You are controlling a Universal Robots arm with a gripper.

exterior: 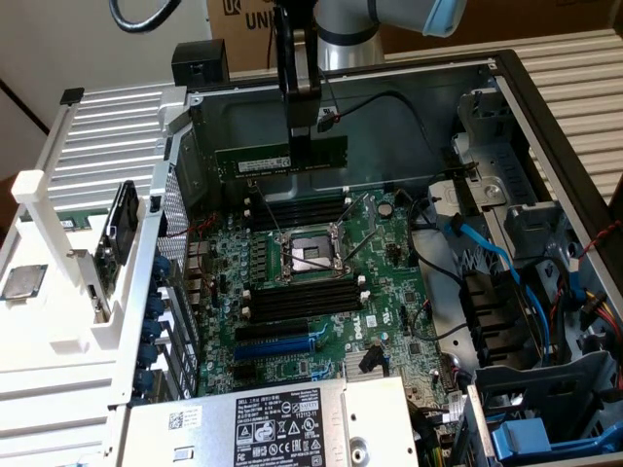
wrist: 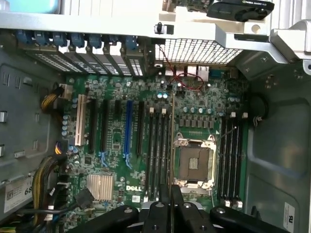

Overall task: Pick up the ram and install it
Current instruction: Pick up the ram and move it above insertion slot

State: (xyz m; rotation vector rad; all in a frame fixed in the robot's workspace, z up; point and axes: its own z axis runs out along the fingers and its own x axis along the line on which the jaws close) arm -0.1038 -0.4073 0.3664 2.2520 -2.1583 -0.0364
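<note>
We see the pincer [exterior: 304, 154] clamped narrow around the middle of the long, thin, dark-green circuit-board ram stick [exterior: 248, 161]. It hangs high above the long black memory slots with white end clips [exterior: 297, 206], its long axis parallel to them.

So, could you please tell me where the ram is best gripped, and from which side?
Probably mid-length on its flat faces near the upper long edge, from above, as the gripper holds it: the ram hangs level on edge, leaving its lower edge free above the motherboard.
</note>
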